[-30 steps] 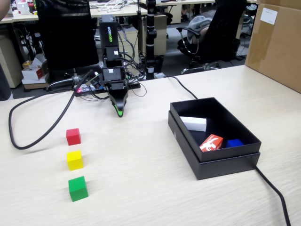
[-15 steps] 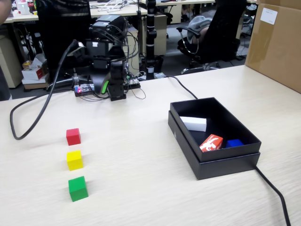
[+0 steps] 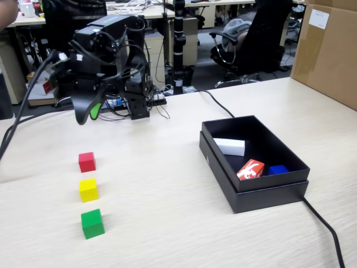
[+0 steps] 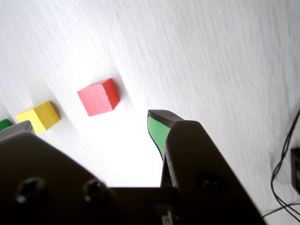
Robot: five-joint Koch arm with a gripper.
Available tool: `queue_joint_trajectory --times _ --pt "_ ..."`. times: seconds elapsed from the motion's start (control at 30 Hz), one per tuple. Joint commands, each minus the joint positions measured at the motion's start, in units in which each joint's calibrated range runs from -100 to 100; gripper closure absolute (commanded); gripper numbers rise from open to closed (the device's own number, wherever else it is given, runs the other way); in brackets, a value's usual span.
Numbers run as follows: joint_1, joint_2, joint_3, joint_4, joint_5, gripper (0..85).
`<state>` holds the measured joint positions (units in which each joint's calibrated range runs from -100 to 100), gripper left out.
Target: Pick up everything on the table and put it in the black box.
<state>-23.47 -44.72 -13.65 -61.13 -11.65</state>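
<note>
Three cubes lie in a row on the left of the table (image 3: 167, 223) in the fixed view: red (image 3: 86, 162), yellow (image 3: 88, 190) and green (image 3: 92, 223). My gripper (image 3: 88, 116) hangs open and empty in the air behind the red cube, well above the tabletop. In the wrist view the red cube (image 4: 98, 97) lies just beyond the gap of my gripper (image 4: 91, 124), the yellow cube (image 4: 38, 116) is to its left, and only a sliver of the green cube (image 4: 3, 124) shows. The black box (image 3: 254, 192) stands at the right.
Inside the box lie a white block (image 3: 230, 146), a red-and-white packet (image 3: 250, 169) and a blue item (image 3: 277, 169). A brown carton (image 3: 326, 50) stands at the far right. A black cable (image 3: 326, 231) runs past the box's near corner; another (image 3: 14, 131) hangs at the left.
The arm has swung from the table's middle to the left and lifted. The gripper now hovers behind the red cube with its jaws apart.
</note>
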Motion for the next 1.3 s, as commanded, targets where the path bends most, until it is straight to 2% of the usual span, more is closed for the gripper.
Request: queue_joint_trajectory --times 0.0,0.27,0.7,1.27 --pt "-0.3 5.1 6.0 0.0 -1.2 37.1" --pt "-0.3 16.0 6.2 2.0 -3.5 37.1" --pt "0.5 29.8 11.3 4.2 -3.0 37.5" --pt "2.1 38.0 13.8 5.5 -2.6 39.1"
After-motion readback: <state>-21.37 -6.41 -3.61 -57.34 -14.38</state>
